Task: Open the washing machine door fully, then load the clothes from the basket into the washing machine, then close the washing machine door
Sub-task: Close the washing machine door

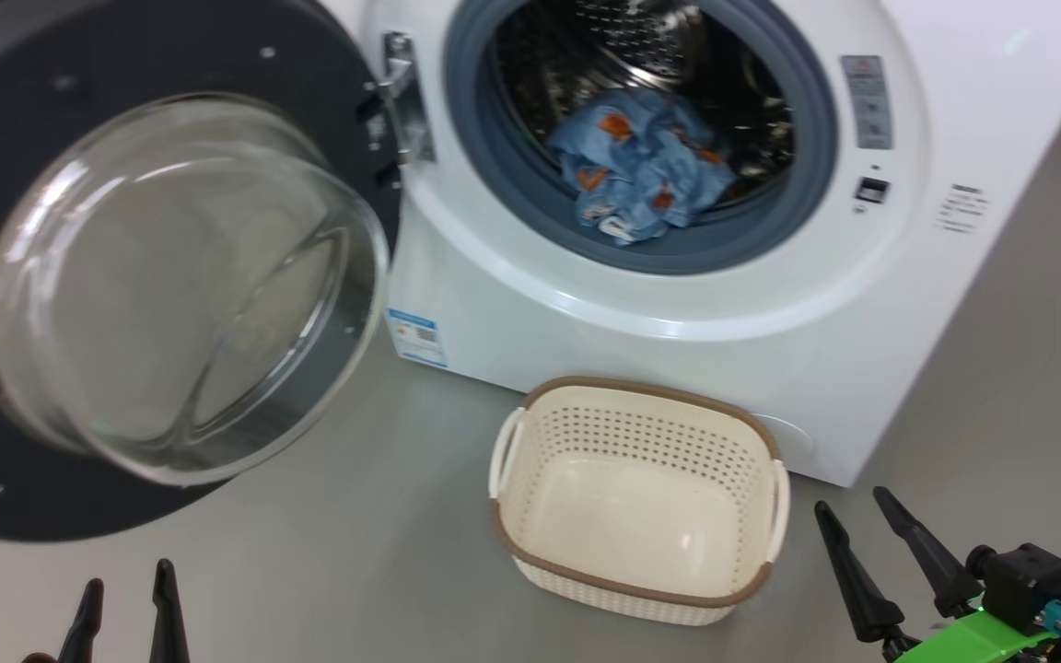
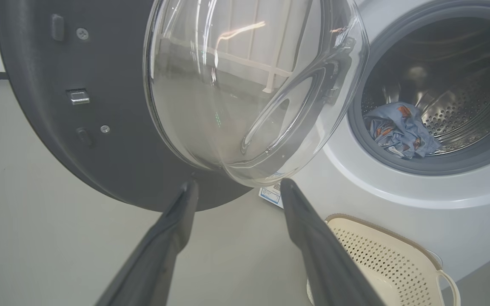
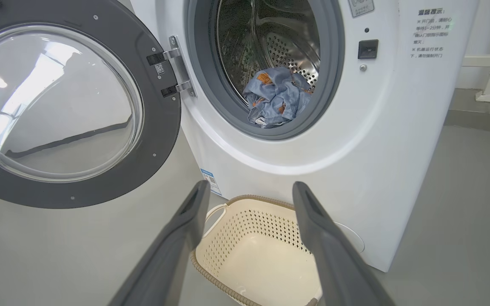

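Smooth pale-grey floor (image 1: 328, 562). Standing on it: big white front-loading washing machine (image 1: 641, 350); just in front of it, small cream-white perforated plastic basket (image 1: 641, 433), brown-rimmed, upright.

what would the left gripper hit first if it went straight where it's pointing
Probably the washing machine door: the left gripper aims at the bottom of its glass bowl, though depth is unclear.
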